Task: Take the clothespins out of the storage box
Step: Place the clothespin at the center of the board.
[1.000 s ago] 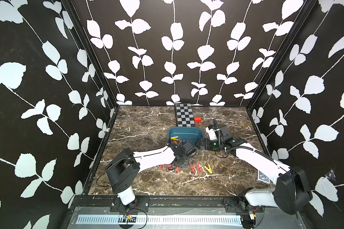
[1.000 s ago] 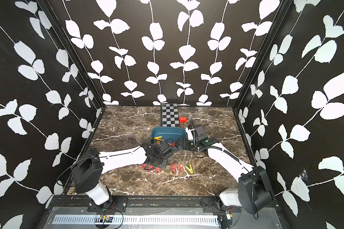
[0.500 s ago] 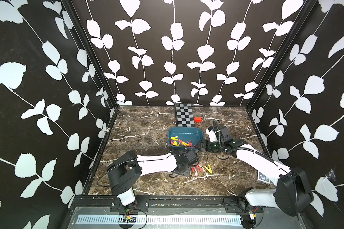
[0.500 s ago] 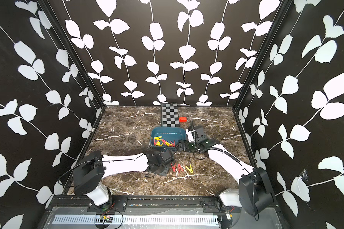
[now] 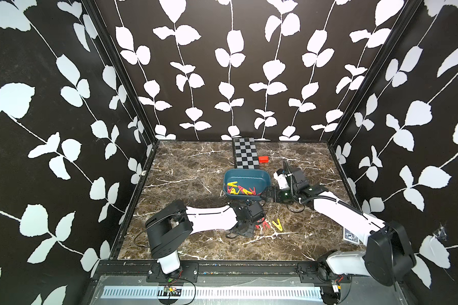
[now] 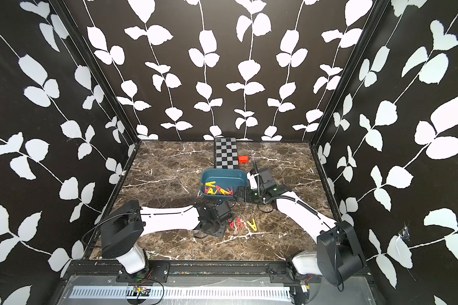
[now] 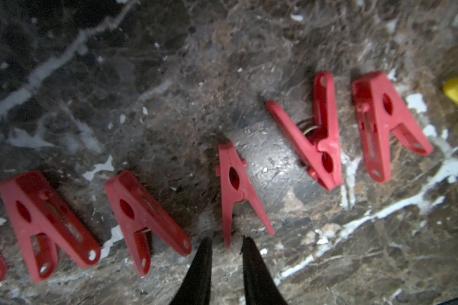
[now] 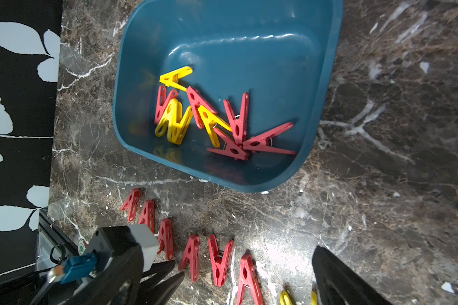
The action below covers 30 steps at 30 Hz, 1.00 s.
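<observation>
So: enclosure walls (image 5: 64, 105) black with white leaf print on three sides. Brown marble tabletop (image 5: 191, 169) fills the lower middle of both top views. One teal storage box (image 5: 249, 174) sits centre frame, just below one checkered board (image 5: 245, 153). Inside the box the clothespins (image 8: 238, 118) are piled toward its lower wall: five red and about four yellow, overlapping, so the yellow count is shaky. In the top views the right gripper (image 5: 265, 195) is just right of the box's lower-right corner, fingers spread wide with nothing between them; can't tell if it touches the box. At lower centre the left gripper (image 7: 227, 253) is low over the marble. Its fingers (image 7: 204, 264) are parted a little, and the tip of one red pin's leg sits in the gap with space either side, not clamped. Below the box, a row of pins (image 8: 191, 256) lies out on the marble: six red, plus one yellow pin (image 5: 276, 224) at the right end, each apart from its neighbours. One orange-red block (image 5: 263, 159) sits just beside the board's right edge.
</observation>
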{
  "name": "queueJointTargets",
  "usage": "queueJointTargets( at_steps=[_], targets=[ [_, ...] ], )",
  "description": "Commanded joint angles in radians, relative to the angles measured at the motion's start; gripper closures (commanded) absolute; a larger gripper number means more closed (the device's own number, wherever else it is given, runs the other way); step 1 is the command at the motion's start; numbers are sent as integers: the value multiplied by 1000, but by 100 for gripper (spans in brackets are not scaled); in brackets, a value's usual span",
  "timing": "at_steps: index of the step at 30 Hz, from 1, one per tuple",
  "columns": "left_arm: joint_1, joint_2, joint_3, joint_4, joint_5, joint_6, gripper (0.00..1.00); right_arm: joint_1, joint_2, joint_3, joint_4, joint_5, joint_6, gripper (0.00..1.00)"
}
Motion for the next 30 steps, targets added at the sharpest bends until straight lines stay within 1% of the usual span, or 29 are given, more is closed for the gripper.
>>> queueJointTargets(
  at_steps=[1,4,7,11,15,18,21,23,24,30],
  targets=[
    [-4,-27,5,-32,-11,10,70,10,16,30,9,6,9,1],
    [-2,-53,20,-53,-48,21,68,13,25,42,2,22,7,1],
    [25,-87,35,-55,-57,39,62,18,41,58,-1,29,9,1],
    [90,-133,51,-52,-40,74,50,25,63,82,-4,52,13,1],
    [161,-173,74,-65,-36,119,33,38,85,110,-15,77,15,1],
    [221,-201,80,-63,-27,152,28,47,106,133,-24,101,13,1],
    [276,-216,95,-71,-17,191,15,55,127,164,-35,120,15,1],
    [312,-218,108,-78,-14,212,3,60,144,189,-42,136,13,1],
    [329,-219,116,-78,-11,225,1,63,154,203,-47,143,12,1],
    [424,-185,160,-67,11,275,1,83,212,283,-74,178,0,1]
  ],
)
